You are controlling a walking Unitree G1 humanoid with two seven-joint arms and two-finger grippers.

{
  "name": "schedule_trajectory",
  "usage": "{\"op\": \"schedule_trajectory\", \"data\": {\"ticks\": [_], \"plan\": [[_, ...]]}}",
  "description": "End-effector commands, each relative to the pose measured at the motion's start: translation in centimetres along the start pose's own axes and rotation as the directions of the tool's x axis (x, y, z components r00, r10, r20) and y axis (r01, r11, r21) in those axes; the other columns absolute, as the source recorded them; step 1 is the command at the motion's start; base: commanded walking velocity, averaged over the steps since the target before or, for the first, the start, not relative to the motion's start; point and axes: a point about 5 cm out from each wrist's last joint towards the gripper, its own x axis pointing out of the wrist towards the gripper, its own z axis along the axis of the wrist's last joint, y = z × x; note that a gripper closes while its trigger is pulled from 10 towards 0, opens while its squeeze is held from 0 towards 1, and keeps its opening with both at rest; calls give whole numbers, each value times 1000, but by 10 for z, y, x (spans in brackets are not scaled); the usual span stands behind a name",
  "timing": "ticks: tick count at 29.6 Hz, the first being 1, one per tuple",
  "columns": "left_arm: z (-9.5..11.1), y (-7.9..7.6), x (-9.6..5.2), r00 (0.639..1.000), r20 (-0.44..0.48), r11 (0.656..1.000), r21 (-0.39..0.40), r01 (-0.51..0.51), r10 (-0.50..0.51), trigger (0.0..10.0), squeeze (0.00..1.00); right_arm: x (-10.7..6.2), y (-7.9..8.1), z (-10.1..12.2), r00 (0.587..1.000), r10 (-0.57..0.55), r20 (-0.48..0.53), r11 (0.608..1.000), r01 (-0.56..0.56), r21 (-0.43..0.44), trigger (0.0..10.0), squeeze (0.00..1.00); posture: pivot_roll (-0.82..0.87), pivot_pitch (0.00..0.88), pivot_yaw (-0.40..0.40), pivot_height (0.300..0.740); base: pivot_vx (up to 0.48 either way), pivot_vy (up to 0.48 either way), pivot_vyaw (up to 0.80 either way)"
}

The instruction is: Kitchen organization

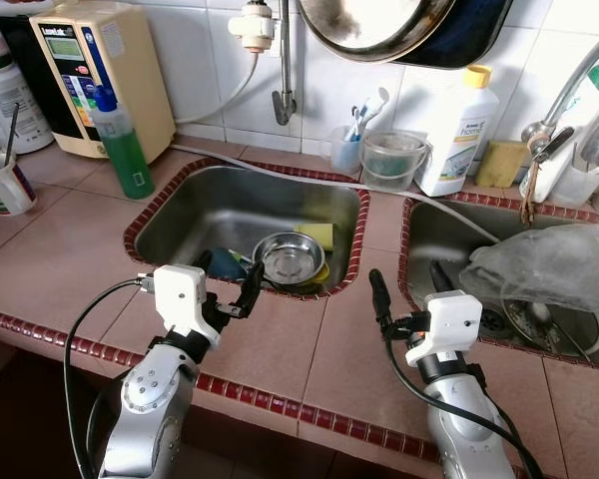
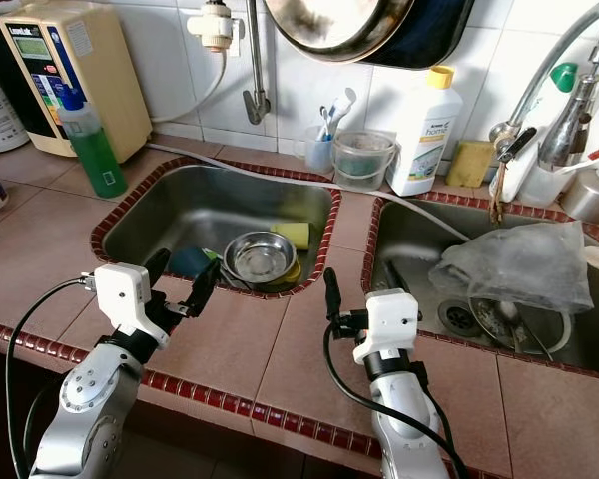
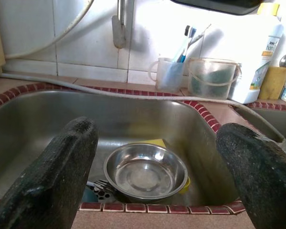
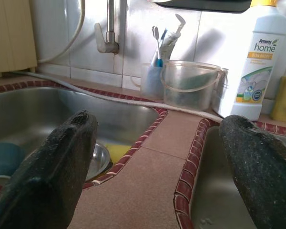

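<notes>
Parted left gripper [image 1: 227, 281] at sink [image 1: 160, 205] rim.

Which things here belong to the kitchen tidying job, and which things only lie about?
For the job:
- steel bowl in the left sink
- yellow sponge behind the bowl
- left pincer, open, at the sink's front rim

Lying about:
- green bottle
- white detergent bottle
- toothbrush cup
- clear tub
- plastic bag
</notes>
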Motion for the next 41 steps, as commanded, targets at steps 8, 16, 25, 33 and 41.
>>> {"op": "schedule_trajectory", "data": {"ticks": [8,16,25,33,41], "plan": [[4,0,1,1000,2,1000,13,14,-14,10000,0,2,2,2,1000,6,9,1000,-6,2,10000,0,-112,0,32,740,0,0,0],[1,-1,1,1000,-21,1000,-4,11,-11,10000,0,2,2,2,1000,11,8,1000,-11,1,10000,0,-111,0,29,740,-145,0,0],[1,-2,1,1000,-27,1000,-3,14,-14,10000,0,2,3,1,1000,16,6,1000,-16,1,10000,0,-109,0,28,740,-317,0,0],[2,-2,2,999,-27,1000,1,20,-20,10000,0,2,3,1,1000,18,5,1000,-18,0,10000,0,-109,0,30,740,-316,0,0],[3,-3,2,1000,-18,1000,-2,26,-26,10000,0,2,4,1,1000,19,6,1000,-19,1,10000,0,-106,0,30,740,-180,0,0]]}}
